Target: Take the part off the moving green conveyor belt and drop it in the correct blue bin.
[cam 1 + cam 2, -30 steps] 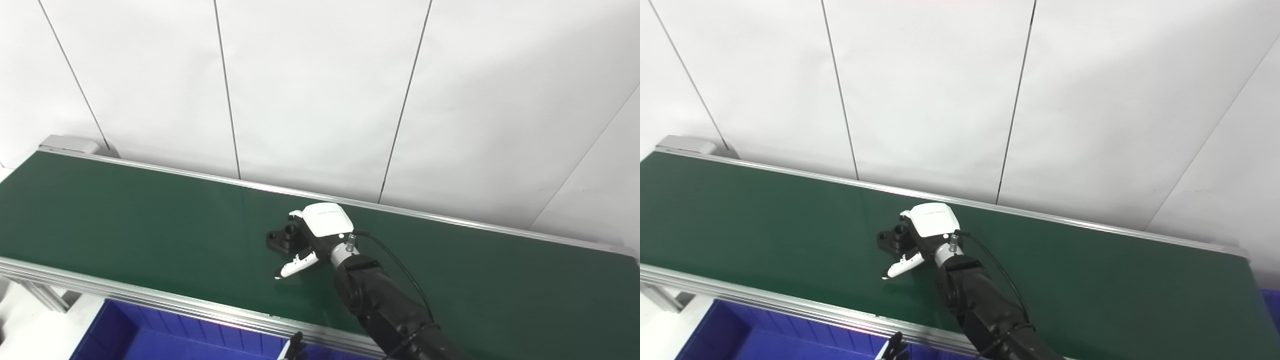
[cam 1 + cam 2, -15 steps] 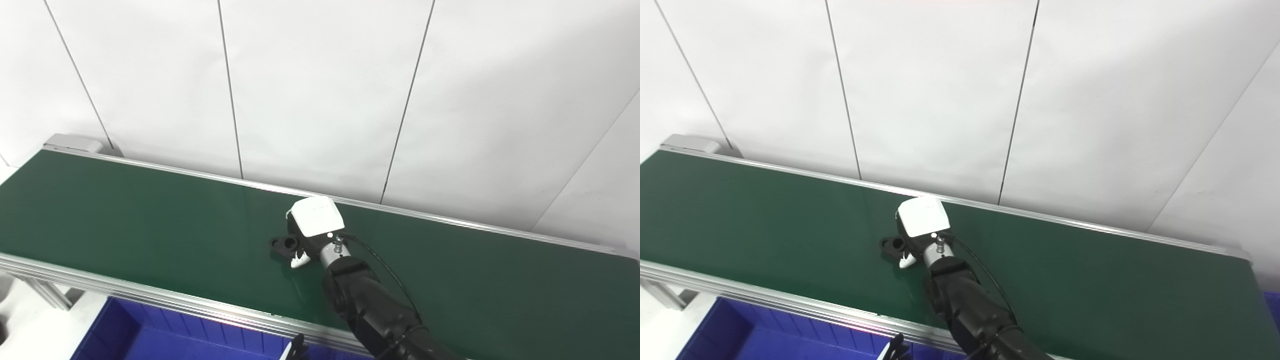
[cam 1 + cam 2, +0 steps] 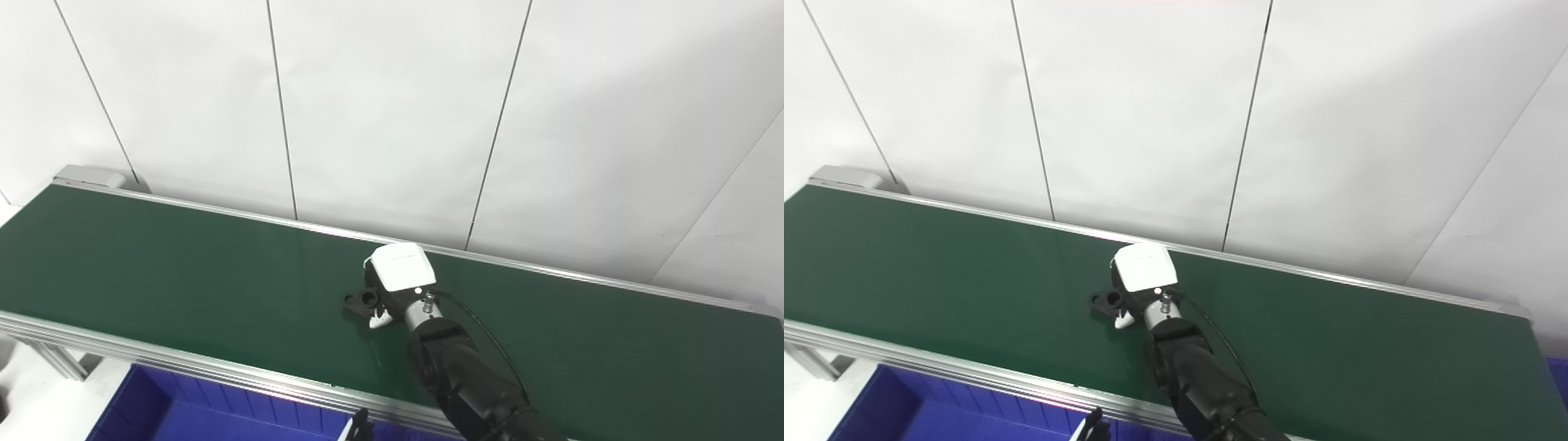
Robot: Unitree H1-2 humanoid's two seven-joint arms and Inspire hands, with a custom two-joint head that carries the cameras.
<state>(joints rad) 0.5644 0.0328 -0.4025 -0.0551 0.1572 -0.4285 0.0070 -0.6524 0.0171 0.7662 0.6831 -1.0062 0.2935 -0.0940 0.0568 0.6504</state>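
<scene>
A black flanged part (image 3: 360,301) with a round hole lies low over the green conveyor belt (image 3: 153,275), near its middle. My right hand (image 3: 392,288), with a white back plate, is shut on the part's right side, and a white-tipped thumb (image 3: 376,321) curls under it. The part's right half is hidden by the hand. I cannot tell whether the part still touches the belt. A small dark tip of my left hand (image 3: 359,425) peeks in at the bottom edge, its fingers hidden. A blue bin (image 3: 184,416) sits below the belt's near rail.
The belt's near aluminium rail (image 3: 184,367) runs between the hand and the bin. A white panelled wall (image 3: 392,110) stands right behind the far rail. At the far right, a sliver of another blue bin (image 3: 1557,367) shows.
The right hand's thumb and fingers closed around the black part. Hand and part then shifted slightly right along the belt together.
</scene>
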